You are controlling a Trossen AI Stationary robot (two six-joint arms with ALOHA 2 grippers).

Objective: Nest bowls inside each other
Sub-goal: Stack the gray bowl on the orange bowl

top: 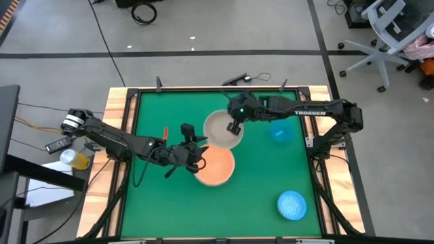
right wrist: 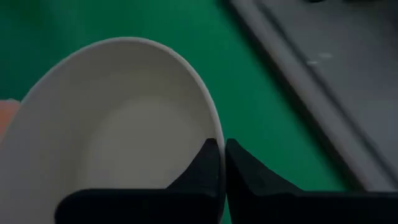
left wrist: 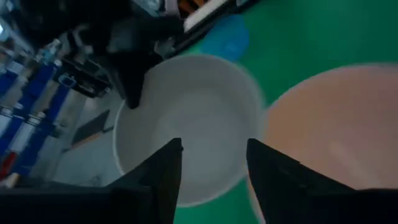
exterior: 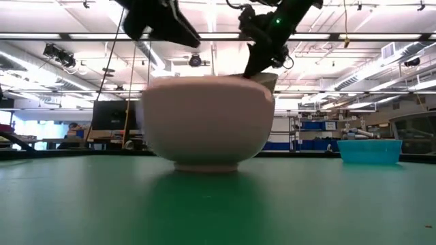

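Observation:
A cream bowl point(top: 218, 126) is held up over the table's middle, with a tan-orange bowl point(top: 217, 166) just in front of it. My right gripper point(right wrist: 222, 149) is shut on the cream bowl's right rim. My left gripper point(left wrist: 214, 155) hangs open above the gap between the two bowls' left sides point(top: 199, 146), with nothing between its fingers. A light blue bowl point(top: 281, 130) sits partly under the right arm. A speckled blue bowl point(top: 292, 205) lies near the front right corner. My right gripper pinches the cream bowl's rim point(right wrist: 213, 127) on the side toward the table's right, one finger inside the bowl and one outside. The fingers slant down from the right and above. In the low view the tan-orange bowl point(exterior: 204, 122) hides the cream bowl's base.
A wooden frame point(top: 122, 135) edges the green mat. Cables and a small device point(top: 237, 79) lie beyond the far edge. Free green surface shows at the front left point(top: 169, 210) and between the two blue bowls.

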